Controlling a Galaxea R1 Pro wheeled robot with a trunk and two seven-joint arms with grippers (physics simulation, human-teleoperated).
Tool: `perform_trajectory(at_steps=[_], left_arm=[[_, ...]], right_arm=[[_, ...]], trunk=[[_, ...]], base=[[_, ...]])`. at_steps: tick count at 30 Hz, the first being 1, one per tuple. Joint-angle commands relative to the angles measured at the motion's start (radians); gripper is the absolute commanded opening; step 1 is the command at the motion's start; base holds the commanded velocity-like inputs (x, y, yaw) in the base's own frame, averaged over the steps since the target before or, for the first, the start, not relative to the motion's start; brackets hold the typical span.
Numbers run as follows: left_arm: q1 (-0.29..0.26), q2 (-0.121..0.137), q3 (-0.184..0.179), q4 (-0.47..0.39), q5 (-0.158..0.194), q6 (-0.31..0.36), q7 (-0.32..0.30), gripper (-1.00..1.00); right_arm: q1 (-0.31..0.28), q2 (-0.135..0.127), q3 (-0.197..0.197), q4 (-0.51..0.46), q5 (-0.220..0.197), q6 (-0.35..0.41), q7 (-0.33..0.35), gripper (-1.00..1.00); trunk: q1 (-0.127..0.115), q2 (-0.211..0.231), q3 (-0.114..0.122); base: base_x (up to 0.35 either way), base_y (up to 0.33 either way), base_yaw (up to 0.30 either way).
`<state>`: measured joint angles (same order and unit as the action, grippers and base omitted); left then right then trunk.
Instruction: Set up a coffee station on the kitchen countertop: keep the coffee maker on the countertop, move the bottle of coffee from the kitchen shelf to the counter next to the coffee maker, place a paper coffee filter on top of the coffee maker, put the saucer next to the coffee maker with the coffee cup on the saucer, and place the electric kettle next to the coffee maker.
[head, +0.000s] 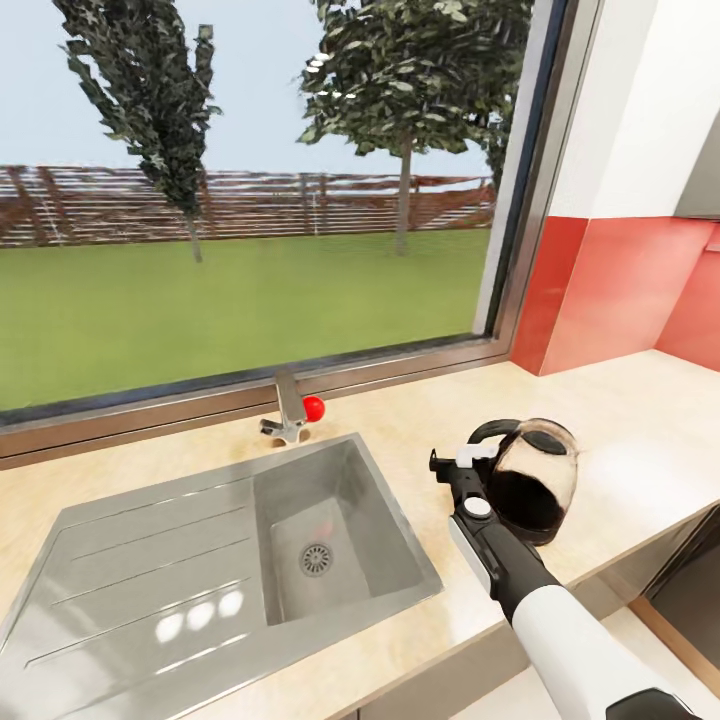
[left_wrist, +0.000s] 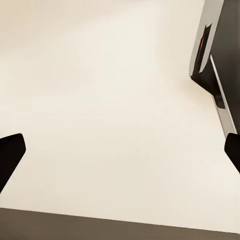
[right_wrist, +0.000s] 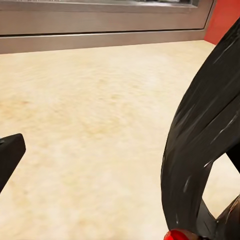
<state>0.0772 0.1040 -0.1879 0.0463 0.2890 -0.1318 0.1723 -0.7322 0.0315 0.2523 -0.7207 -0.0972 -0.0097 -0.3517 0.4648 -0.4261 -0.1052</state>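
Currently the right gripper (head: 462, 462) reaches over the countertop (head: 640, 400) beside the sink (head: 330, 520), its fingers open near the black handle of the kettle (head: 535, 480). The right wrist view shows that curved handle (right_wrist: 200, 165) near one of the fingers, which appear wide open. The kettle rests just beside the sink, toward the red wall. To finish the step well, the kettle should stay upright and flat on the counter. Its body is rounded, dark and glassy; the countertop is pale, mottled stone; the sink is brushed steel. The left gripper (left_wrist: 120, 150) is wide open above a plain pale surface.
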Motion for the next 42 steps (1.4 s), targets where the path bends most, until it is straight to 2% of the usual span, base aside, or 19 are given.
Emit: perform_trajectory(at_steps=[1, 28, 38, 39, 42], left_arm=[[-0.001, 0.000, -0.008, 0.001, 0.009, -0.005, 0.001, 1.00], [-0.001, -0.004, -0.008, 0.001, 0.009, -0.005, 0.001, 1.00], [0.001, -0.004, -0.008, 0.001, 0.009, -0.005, 0.001, 1.00], [0.001, -0.004, -0.008, 0.001, 0.009, -0.005, 0.001, 1.00], [0.006, -0.004, -0.008, 0.001, 0.009, -0.005, 0.001, 1.00]], right_arm=[[-0.001, -0.001, 0.005, 0.000, -0.010, -0.001, -0.007, 1.00], [-0.001, -0.001, 0.004, 0.000, -0.010, -0.004, -0.009, 1.00], [-0.001, -0.017, 0.005, 0.000, -0.010, -0.004, -0.009, 1.00], [-0.001, -0.019, 0.005, 0.000, -0.010, -0.004, -0.009, -1.00], [-0.001, -0.019, 0.005, -0.001, -0.010, -0.003, -0.009, -1.00]], trunk=[[0.001, -0.002, -0.002], [0.001, -0.002, -0.002], [0.001, -0.002, -0.002], [0.001, -0.002, -0.002], [0.001, -0.002, -0.002]], base=[[0.000, 0.000, 0.000], [0.019, 0.000, 0.000], [0.001, 0.000, 0.000], [0.000, 0.000, 0.000], [0.000, 0.000, 0.000]])
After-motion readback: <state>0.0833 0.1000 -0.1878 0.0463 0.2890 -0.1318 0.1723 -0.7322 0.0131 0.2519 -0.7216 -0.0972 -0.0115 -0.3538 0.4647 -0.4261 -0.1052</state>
